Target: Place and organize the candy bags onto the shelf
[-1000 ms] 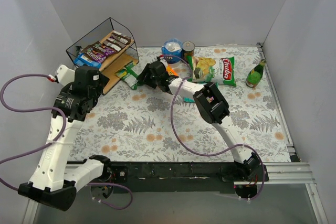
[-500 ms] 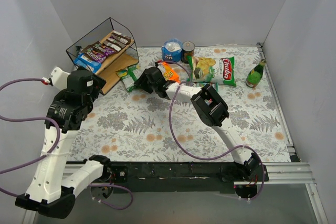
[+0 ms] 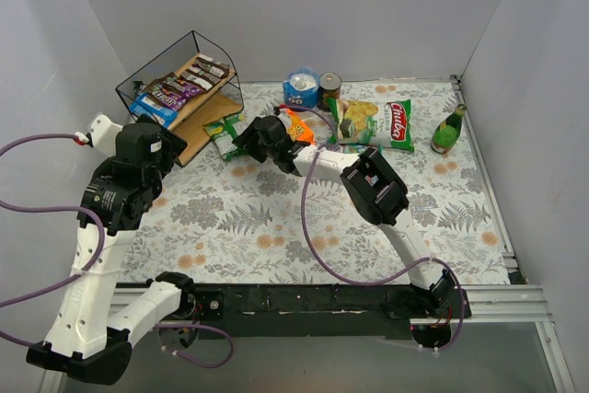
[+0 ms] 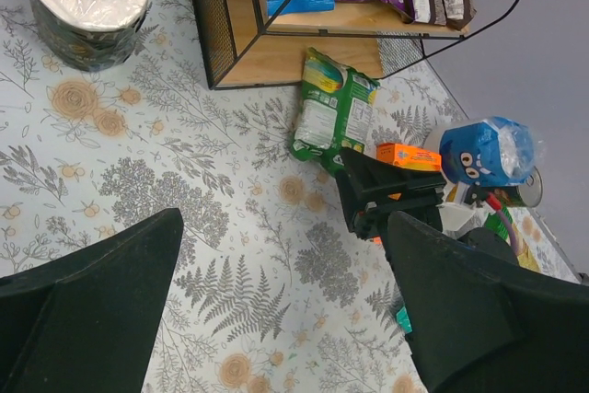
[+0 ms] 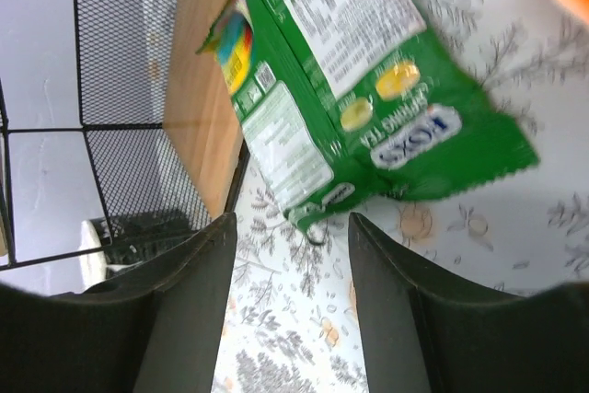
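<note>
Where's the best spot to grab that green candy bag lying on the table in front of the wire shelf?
Probably the free end of the flat green glossy candy bag, away from the black wire shelf. It lies flat, so come down from above with the open right hand straddling that thin edge; the other end crowds the shelf's lower board.

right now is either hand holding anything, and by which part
Nothing is held. The right hand is open at the edge of the green candy bag beside the shelf; the left hand is open and empty.
</note>
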{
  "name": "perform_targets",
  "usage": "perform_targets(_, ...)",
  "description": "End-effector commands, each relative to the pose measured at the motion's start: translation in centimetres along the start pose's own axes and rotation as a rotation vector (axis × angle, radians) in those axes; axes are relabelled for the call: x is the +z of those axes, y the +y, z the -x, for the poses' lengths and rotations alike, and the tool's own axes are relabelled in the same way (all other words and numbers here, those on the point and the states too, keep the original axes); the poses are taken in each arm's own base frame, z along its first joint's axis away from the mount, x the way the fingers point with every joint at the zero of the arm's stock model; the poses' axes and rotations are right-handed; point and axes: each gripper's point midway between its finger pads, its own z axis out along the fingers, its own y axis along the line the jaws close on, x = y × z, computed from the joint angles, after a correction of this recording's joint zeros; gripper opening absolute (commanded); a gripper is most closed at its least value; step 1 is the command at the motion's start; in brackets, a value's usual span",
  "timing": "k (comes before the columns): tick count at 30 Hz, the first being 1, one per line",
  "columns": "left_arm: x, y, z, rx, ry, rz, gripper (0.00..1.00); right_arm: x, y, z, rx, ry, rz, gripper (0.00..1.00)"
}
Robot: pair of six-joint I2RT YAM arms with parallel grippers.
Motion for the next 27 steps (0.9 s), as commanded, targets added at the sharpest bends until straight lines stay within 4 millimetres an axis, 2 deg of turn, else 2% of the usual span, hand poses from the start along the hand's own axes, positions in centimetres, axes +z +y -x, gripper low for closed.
perform_targets(1, -0.9, -0.4, 1.3, 0.003, -0.028, -0.032, 0.95, -0.2, 1.0, -1.8, 0.170, 0.060, 0.058, 0.60)
perform_targets(5, -0.9, -0.4, 1.2, 0.012, -0.026, -0.036, 0.94, 0.5, 0.3, -2.2, 0.216, 0.058, 0.053, 0.60)
perform_targets(6, -0.9, -0.5, 1.1, 0.014, -0.022, -0.038, 0.95, 0.9, -0.4, -2.4, 0.228, 0.054, 0.034, 0.60)
perform_targets(8, -0.8, -0.6, 1.0, 0.017, -0.017, -0.042, 0.95, 1.5, -0.1, -1.9, 0.249, 0.035, 0.047, 0.59)
perform_targets(9, -0.7, -0.7, 0.9, 0.020, -0.012, -0.041, 0.94, 2.1, -1.3, -2.1, 0.250, 0.024, 0.012, 0.59)
perform_targets(10, -0.6, -0.7, 0.9, 0.022, -0.012, -0.040, 0.94, 2.5, -0.4, -1.5, 0.264, 0.009, 0.023, 0.60)
perform_targets(11, -0.6, -0.6, 0.8, 0.022, -0.011, -0.039, 0.94, 2.9, -0.7, -1.5, 0.277, 0.004, 0.013, 0.59)
perform_targets(12, -0.6, -0.6, 0.9, 0.025, -0.011, -0.037, 0.95, 3.5, -1.7, -1.8, 0.293, -0.002, -0.009, 0.59)
perform_targets(14, -0.7, -0.6, 1.0, 0.026, -0.014, -0.035, 0.94, 4.1, -1.6, -1.7, 0.341, -0.012, -0.007, 0.57)
perform_targets(15, -0.7, -0.5, 1.0, 0.025, -0.016, -0.033, 0.94, 4.5, -2.8, -2.1, 0.355, -0.016, -0.042, 0.56)
perform_targets(17, -0.8, -0.5, 1.2, 0.024, -0.020, -0.033, 0.94, 4.9, -3.3, -2.2, 0.394, -0.022, -0.048, 0.53)
perform_targets(20, -0.9, -0.3, 1.3, 0.022, -0.023, -0.027, 0.94, 5.1, -4.3, -2.2, 0.414, -0.042, -0.068, 0.43)
perform_targets(24, -1.0, -0.1, 1.1, 0.019, -0.022, -0.020, 0.95, 4.8, -4.6, -1.9, 0.401, -0.058, -0.073, 0.27)
perform_targets(25, -1.0, 0.0, 1.2, 0.015, -0.023, -0.019, 0.94, 4.8, -4.6, -1.8, 0.387, -0.058, -0.066, 0.16)
perform_targets(27, -0.9, 0.0, 1.1, 0.015, -0.021, -0.019, 0.95, 4.9, -3.9, -1.4, 0.351, -0.051, -0.039, 0.06)
